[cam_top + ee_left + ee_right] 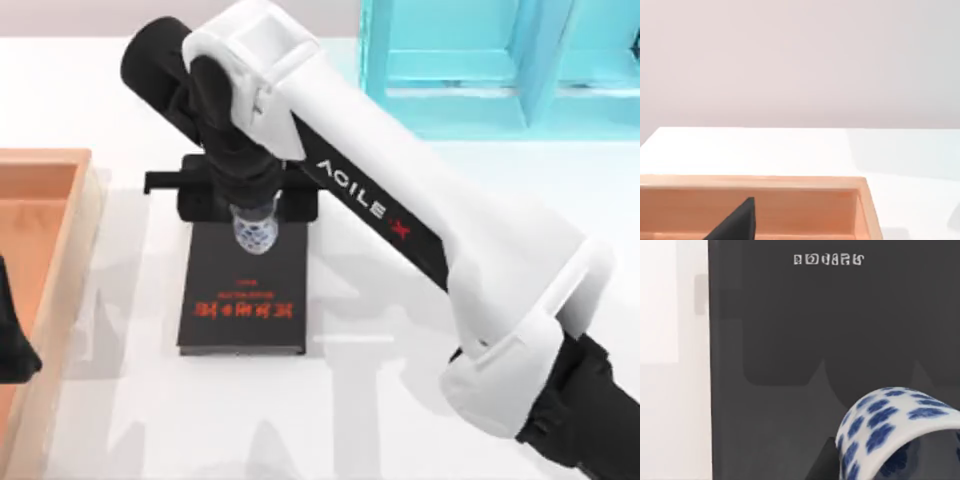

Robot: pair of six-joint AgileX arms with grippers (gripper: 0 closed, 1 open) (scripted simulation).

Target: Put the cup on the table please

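Right claw (pixel 256 212) sits at the cup (pixel 255 232), over the book (pixel 243 290) at frame centre; its grip cannot be told. Left claw (pixel 12 345) is parked at the left edge, over the tray (pixel 45 190), grip unclear too.

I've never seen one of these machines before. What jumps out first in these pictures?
The big white right arm sweeps across the table from the lower right, its right gripper down over a small blue-and-white cup above the far end of a black book with red lettering. An orange wooden tray lies along the table's left edge, where the left gripper sits parked above it.
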